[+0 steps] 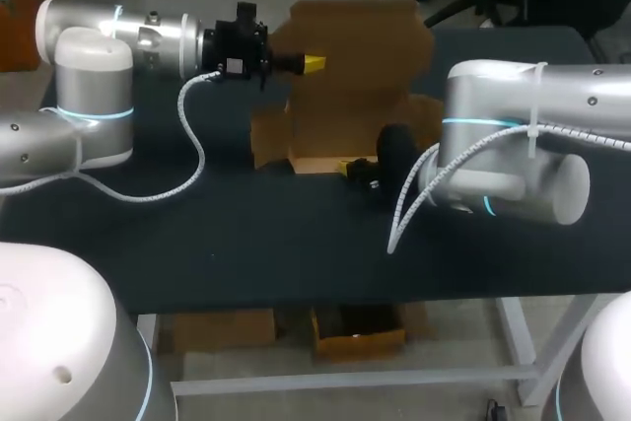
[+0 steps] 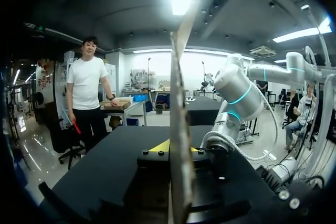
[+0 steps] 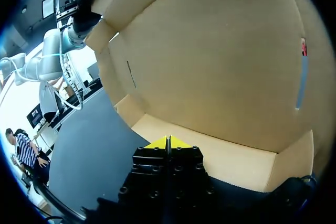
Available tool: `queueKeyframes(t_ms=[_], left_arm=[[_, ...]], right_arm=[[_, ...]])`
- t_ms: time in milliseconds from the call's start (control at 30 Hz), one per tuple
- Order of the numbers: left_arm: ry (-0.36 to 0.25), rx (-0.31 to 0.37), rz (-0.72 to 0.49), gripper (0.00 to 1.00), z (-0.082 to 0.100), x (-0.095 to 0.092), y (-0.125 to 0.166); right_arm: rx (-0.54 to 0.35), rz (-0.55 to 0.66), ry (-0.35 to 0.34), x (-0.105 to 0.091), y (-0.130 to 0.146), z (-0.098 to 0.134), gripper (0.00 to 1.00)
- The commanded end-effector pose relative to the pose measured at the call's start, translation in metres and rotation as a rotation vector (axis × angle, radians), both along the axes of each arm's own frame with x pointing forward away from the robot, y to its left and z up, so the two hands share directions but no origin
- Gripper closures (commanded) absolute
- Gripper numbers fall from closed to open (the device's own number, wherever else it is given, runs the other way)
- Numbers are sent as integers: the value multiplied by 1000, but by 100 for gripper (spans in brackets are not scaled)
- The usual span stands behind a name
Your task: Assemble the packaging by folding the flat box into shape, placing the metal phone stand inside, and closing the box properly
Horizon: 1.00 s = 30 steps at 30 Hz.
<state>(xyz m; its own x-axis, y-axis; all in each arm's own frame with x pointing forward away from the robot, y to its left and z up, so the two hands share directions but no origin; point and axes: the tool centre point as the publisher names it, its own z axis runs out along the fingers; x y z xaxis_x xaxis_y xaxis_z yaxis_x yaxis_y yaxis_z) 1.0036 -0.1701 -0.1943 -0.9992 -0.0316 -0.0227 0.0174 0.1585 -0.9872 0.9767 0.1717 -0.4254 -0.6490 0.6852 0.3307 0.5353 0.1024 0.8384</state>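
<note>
The box point(image 1: 345, 56) stood half-formed at the back middle of the table point(image 1: 246, 234), tray walls up, tall lid panel upright, open side facing the robot, long axis running side to side. No stand showed inside, so loading and closing remained. The left gripper point(image 2: 177, 148) pinched the panel's edge. The right gripper point(image 3: 168, 142) sat closed at the tray's front lip, possibly nipping it.

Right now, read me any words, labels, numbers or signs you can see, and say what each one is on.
No text is readable. The cardboard box is plain brown; a small red mark beside a pale strip on its inner wall is too small to make out.
</note>
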Motion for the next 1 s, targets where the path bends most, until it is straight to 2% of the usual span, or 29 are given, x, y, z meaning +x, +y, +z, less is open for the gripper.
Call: queueKeyframes(t_ms=[33, 367, 1000], left_arm=[[17, -13, 23, 100, -7, -9, -2], [63, -16, 49, 100, -18, -18, -5], [74, -12, 58, 100, -29, -35, -2]], right_arm=[[2, -7, -8, 0, 2, -4, 100], [2, -7, -8, 0, 2, -4, 100], [2, -7, -8, 0, 2, -4, 100]])
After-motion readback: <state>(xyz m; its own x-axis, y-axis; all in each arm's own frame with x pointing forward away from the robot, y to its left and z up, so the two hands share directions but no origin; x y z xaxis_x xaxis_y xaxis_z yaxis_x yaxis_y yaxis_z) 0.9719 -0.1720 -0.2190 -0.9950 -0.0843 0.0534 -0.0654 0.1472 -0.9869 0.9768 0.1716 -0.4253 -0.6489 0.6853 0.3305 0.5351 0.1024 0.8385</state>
